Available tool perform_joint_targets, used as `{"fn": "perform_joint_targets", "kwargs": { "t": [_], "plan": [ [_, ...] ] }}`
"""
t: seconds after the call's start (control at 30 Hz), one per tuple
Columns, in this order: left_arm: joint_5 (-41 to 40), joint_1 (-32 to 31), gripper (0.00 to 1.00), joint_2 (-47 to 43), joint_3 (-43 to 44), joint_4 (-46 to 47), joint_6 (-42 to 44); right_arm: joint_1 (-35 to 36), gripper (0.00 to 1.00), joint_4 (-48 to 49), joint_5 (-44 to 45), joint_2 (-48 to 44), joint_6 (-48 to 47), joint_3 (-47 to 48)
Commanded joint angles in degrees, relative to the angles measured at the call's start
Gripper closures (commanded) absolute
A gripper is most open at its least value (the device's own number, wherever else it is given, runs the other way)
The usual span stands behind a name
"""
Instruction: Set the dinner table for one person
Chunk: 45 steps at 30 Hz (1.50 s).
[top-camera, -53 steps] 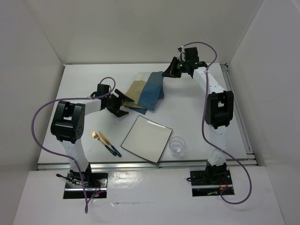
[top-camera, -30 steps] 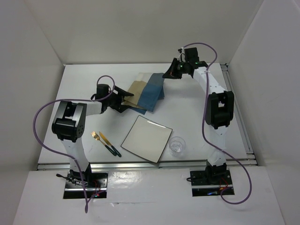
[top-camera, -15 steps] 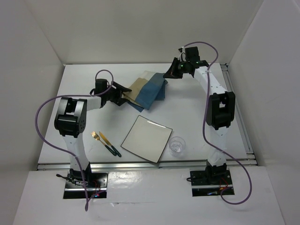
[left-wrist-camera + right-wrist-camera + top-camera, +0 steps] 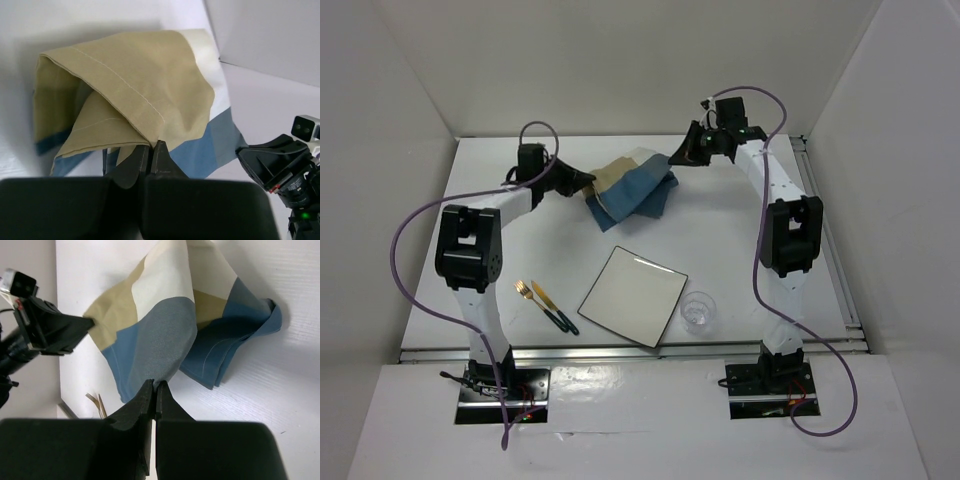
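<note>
placemat (image 4: 632, 190) bunched up on the dinner table (image 4: 720, 235), left gripper (image 4: 151, 145) pinched on its tan edge, right gripper (image 4: 154, 384) clamped on its blue edge

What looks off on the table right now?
The striped placemat is crumpled and folded over itself at the far side, pinched by the left gripper and right gripper, not lying flat. The square plate sits rotated, corner toward the arms.

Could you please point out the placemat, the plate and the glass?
placemat (image 4: 645, 192), top view, on its blue panel.
plate (image 4: 633, 296), top view, on its bare white centre.
glass (image 4: 698, 313), top view, on its clear base.
</note>
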Motion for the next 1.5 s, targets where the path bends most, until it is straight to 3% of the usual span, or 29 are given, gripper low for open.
{"fn": "perform_joint_targets", "kwargs": {
  "t": [0.0, 0.17, 0.27, 0.37, 0.5, 0.67, 0.73, 0.8, 0.83, 0.87, 0.9, 1.03, 1.23, 1.27, 1.3, 1.33, 1.37, 1.43, 1.47],
  "plan": [
    [1.3, 2.2, 1.0, -0.6, 6.1, -1.1, 3.5, -0.8, 1.0, -0.5, -2.4, -2.9, -0.9, 6.6],
    [7.3, 6.0, 1.0, -1.3, 19.1, -0.5, 6.1, -4.3, 1.0, -0.9, -6.2, 0.9, -2.4, 21.1],
    [10.6, 7.3, 1.0, -4.5, 22.7, 7.7, 6.6, -6.4, 1.0, 4.5, -11.6, -1.5, -2.4, 21.1],
    [12.0, 7.3, 1.0, -7.5, 27.1, 5.7, 10.0, -7.9, 1.0, 10.9, -12.1, -7.1, -1.9, 14.3],
    [14.6, 7.3, 1.0, -12.1, 24.0, 4.3, 11.4, -7.9, 1.0, 15.0, -11.5, -12.2, -1.9, 5.5],
    [14.3, 1.5, 1.0, -18.1, 9.8, 0.7, 18.8, -8.6, 0.99, 12.0, -3.7, -12.1, -1.9, 0.3],
    [12.4, -0.3, 1.0, -18.8, 4.6, 0.6, 21.4, -9.1, 0.91, 10.8, -0.6, -10.7, -1.9, -0.6],
    [11.7, -1.6, 1.0, -19.6, -3.4, 1.9, 21.4, -9.1, 0.9, 8.7, -0.6, -9.4, -3.4, -0.6],
    [11.2, -1.6, 1.0, -19.6, -5.4, 3.6, 20.7, -9.1, 0.92, 8.1, -0.6, -9.4, -3.4, -0.6],
    [11.7, -1.6, 1.0, -18.5, -6.8, 4.7, 20.7, -9.1, 1.0, 8.1, -2.8, -9.4, -4.2, -1.8],
    [11.7, -0.9, 1.0, -16.6, -7.7, 4.7, 20.7, -9.1, 1.0, 9.0, -3.6, -11.3, -4.9, -3.3],
    [13.2, 0.2, 1.0, -11.6, -1.5, 0.1, 22.8, -6.2, 1.0, 13.6, -4.1, -18.2, -8.8, -19.2],
    [12.7, 3.2, 1.0, -2.8, 13.0, -5.5, 22.9, 4.0, 1.0, 10.6, 3.8, -24.5, -16.6, -32.6],
    [12.7, 4.0, 1.0, -2.0, 13.9, -6.3, 21.8, 7.6, 0.93, 10.1, 5.4, -24.5, -17.2, -35.5],
    [12.7, 5.3, 0.95, -2.0, 14.4, -7.1, 21.8, 9.2, 0.5, 9.4, 7.8, -25.5, -17.2, -36.9],
    [12.7, 6.0, 0.95, -2.0, 15.6, -7.8, 21.8, 10.5, 0.19, 9.4, 8.6, -26.5, -17.2, -38.2],
    [11.2, 6.7, 0.44, -1.4, 16.6, -12.1, 23.5, 12.2, 0.02, 8.9, 9.3, -27.0, -16.6, -40.0],
    [10.5, 8.5, 0.02, -0.7, 18.7, -16.7, 25.1, 12.9, 0.0, 8.3, 11.7, -27.8, -16.0, -40.5],
    [10.5, 9.1, 0.0, 0.2, 20.6, -18.3, 26.3, 12.9, 0.0, 7.3, 12.5, -28.4, -15.3, -39.7]
  ]
}}
